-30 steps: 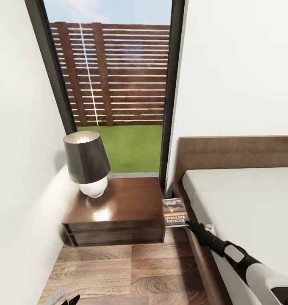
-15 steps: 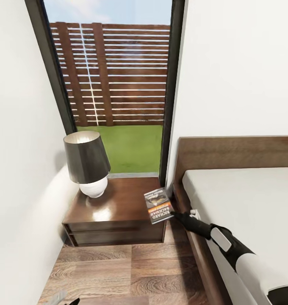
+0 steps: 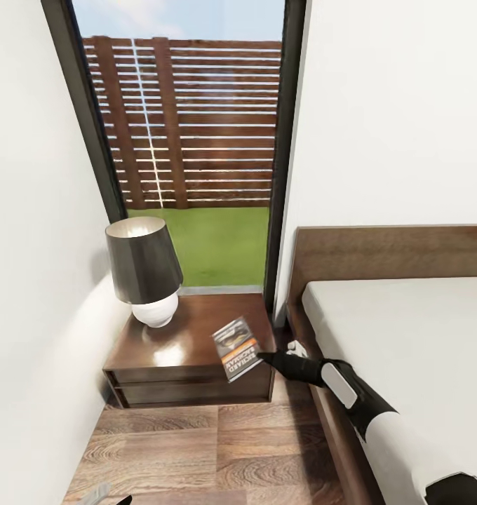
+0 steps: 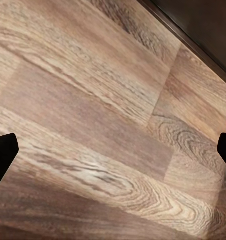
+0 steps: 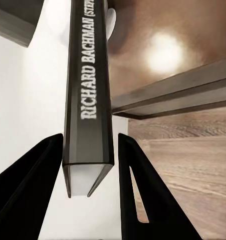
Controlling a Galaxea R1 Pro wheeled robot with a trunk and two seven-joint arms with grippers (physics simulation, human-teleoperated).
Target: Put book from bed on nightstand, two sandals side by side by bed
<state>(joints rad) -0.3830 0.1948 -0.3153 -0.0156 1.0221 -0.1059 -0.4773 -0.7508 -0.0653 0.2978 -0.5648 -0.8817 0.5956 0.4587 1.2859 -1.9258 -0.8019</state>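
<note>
The right end effector is clamped on the spine of the thin, light, stiff paperback book, tilted above the nightstand, likely to pivot.

book top cut off | bed cropped right | lamp half-hidden

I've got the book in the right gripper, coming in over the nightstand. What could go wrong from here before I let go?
The book hangs tilted over the nightstand's front right corner, so releasing now could drop it to the floor. The right gripper pinches only one edge; the head view cannot show how deep, so a quick swing might slip it. The lamp stands on the nightstand's far left; overshooting could bump it.
</note>
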